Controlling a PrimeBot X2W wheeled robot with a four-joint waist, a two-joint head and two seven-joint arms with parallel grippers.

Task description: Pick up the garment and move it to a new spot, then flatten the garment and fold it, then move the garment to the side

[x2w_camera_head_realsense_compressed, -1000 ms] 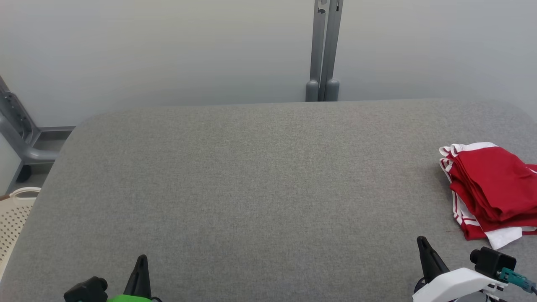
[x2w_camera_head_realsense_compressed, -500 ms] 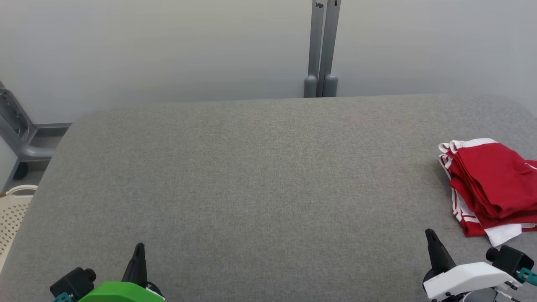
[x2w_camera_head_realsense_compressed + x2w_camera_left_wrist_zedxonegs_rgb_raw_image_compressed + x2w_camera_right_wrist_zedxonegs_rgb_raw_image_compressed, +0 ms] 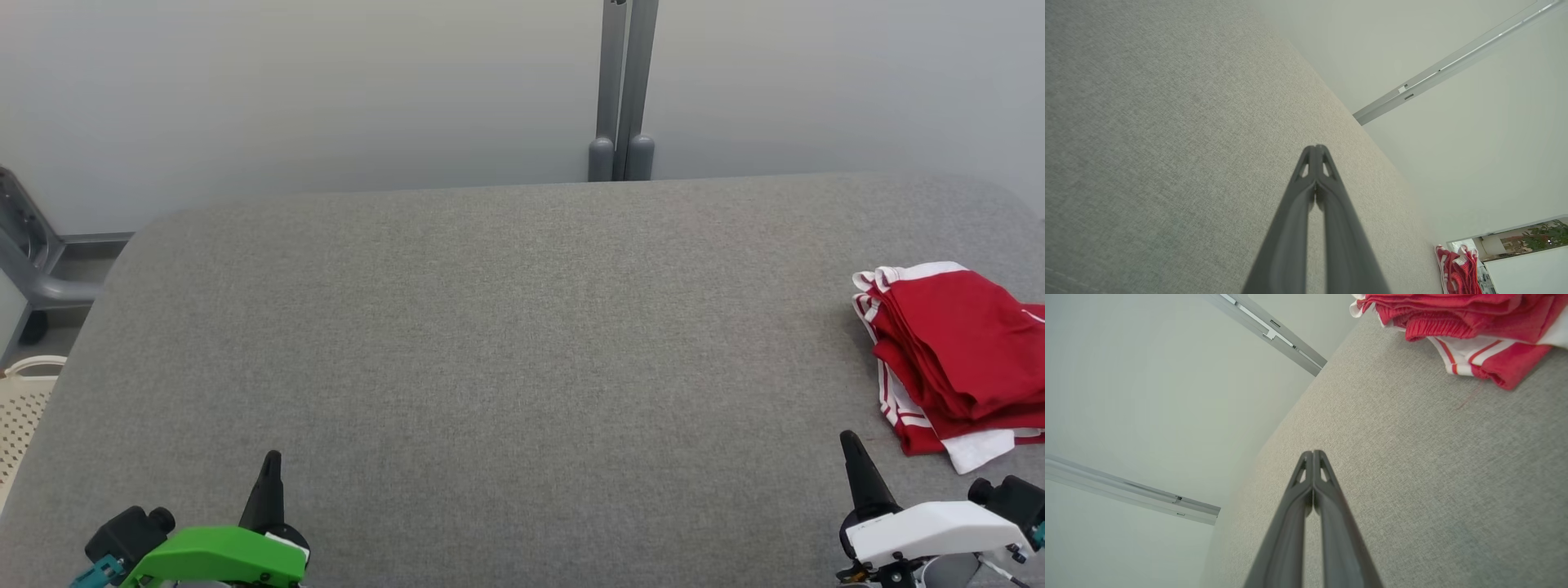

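Folded red-and-white garment (image 3: 951, 351) at 3 o'clock on the grey table (image 3: 490, 327), toward its right end.
Far side cut off by the frame. Broad open surface from centre out to 9 o'clock. Right gripper (image 3: 850, 441) at 5 o'clock, near the garment but apart, fingers pressed together; left gripper (image 3: 272, 457) at 7 o'clock, likewise pressed together. Perforated basket (image 3: 23, 404) clipped at 9 o'clock.

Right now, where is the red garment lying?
In the head view, the folded red and white garment lies at the right edge of the grey table, beyond the right gripper.
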